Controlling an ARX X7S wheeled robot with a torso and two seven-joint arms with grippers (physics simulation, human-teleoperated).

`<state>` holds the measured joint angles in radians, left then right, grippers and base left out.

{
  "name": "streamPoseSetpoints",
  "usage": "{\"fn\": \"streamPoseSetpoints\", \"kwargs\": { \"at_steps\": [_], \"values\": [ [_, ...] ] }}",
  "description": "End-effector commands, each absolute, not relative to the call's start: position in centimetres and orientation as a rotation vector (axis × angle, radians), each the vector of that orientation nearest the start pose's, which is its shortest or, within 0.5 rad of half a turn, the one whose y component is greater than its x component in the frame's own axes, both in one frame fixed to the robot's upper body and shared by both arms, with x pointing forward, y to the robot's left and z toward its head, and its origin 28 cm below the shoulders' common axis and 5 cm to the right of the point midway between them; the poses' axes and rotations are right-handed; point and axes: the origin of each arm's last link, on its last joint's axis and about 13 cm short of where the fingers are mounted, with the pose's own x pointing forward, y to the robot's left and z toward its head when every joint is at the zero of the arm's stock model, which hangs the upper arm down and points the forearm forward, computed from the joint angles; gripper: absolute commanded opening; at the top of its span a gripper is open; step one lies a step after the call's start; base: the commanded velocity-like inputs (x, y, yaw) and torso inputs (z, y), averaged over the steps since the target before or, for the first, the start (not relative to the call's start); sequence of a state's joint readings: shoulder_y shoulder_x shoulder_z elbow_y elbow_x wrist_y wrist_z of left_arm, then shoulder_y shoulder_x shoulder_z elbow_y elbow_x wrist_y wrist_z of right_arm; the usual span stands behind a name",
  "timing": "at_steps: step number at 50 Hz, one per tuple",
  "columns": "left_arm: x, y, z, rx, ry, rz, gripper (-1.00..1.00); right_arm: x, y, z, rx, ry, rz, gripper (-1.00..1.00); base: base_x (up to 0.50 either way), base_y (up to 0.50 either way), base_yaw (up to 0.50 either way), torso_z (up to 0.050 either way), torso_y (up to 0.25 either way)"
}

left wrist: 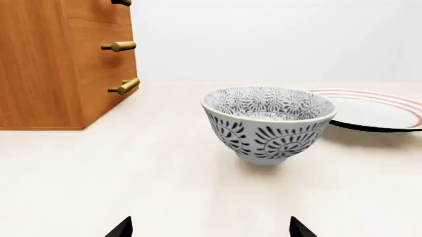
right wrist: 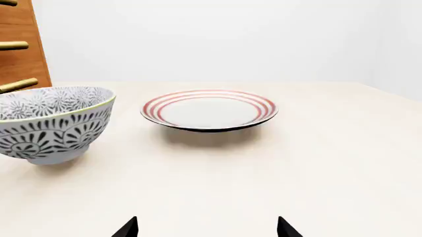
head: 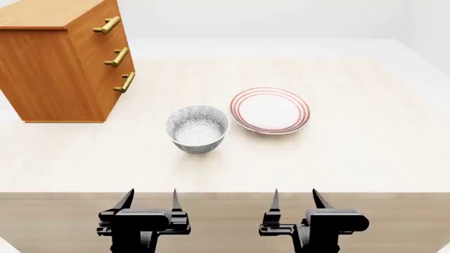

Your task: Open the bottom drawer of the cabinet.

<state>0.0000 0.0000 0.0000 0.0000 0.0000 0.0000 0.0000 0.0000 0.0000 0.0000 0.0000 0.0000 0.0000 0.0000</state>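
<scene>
The orange-brown wooden cabinet [head: 60, 63] stands at the table's far left, with three stacked drawers, all shut. The bottom drawer [head: 117, 94] carries a brass bar handle [head: 126, 82]; this handle also shows in the left wrist view [left wrist: 124, 87] and the right wrist view [right wrist: 19, 85]. My left gripper [head: 149, 199] is open and empty at the table's near edge, far from the cabinet. My right gripper [head: 295, 198] is open and empty beside it. Their tips show in the left wrist view [left wrist: 211, 228] and the right wrist view [right wrist: 205, 228].
A patterned grey bowl [head: 197, 128] stands in the middle of the light wooden table [head: 351, 158], to the right of the left gripper and the cabinet. A white plate with red rings [head: 270, 110] lies to its right. The table's front edge runs just ahead of both grippers.
</scene>
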Motion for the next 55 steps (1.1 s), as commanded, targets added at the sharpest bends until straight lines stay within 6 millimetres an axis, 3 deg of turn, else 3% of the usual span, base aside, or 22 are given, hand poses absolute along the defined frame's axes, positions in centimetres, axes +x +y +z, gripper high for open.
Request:
{"fn": "streamPoseSetpoints", "kwargs": {
  "at_steps": [1, 19, 25, 32, 37, 51, 52, 55],
  "values": [
    [21.2, 20.5, 1.3, 0.018, -0.003, -0.005, 1.00, 20.6, -10.3, 1.7, 0.014, 0.002, -0.067, 1.00, 0.00, 0.16, 0.00, 0.000, 0.000],
    [21.2, 20.8, 0.8, 0.032, 0.015, 0.007, 1.00, 20.8, -10.2, 0.8, 0.000, 0.035, -0.099, 1.00, 0.00, 0.39, 0.00, 0.000, 0.000],
    [21.5, 20.7, 1.7, 0.038, 0.034, -0.005, 1.00, 21.0, -10.3, 2.4, -0.039, 0.006, -0.087, 1.00, 0.00, 0.00, 0.00, 0.000, 0.000],
    [22.9, 20.7, 7.0, 0.057, -0.002, -0.038, 1.00, 21.7, -11.3, 8.0, -0.017, -0.031, -0.069, 1.00, 0.00, -0.10, 0.00, 0.000, 0.000],
    [23.6, 20.6, 9.1, 0.068, -0.043, -0.039, 1.00, 22.3, -11.8, 10.0, -0.038, -0.063, -0.117, 1.00, 0.00, -0.24, 0.00, 0.000, 0.000],
    [24.3, 21.1, 9.8, 0.069, -0.062, -0.008, 1.00, 22.3, -11.5, 10.4, -0.071, -0.074, -0.098, 1.00, 0.00, 0.00, 0.00, 0.000, 0.000],
    [24.4, 21.1, 9.8, 0.070, -0.062, -0.005, 1.00, 22.6, -11.5, 10.1, -0.135, -0.046, -0.125, 1.00, 0.00, 0.00, 0.00, 0.000, 0.000],
    [24.5, 21.2, 9.8, 0.068, -0.059, -0.002, 1.00, 22.4, -11.6, 10.4, -0.054, -0.079, -0.111, 1.00, 0.14, 0.40, 0.00, 0.000, 0.000]
  ]
}}
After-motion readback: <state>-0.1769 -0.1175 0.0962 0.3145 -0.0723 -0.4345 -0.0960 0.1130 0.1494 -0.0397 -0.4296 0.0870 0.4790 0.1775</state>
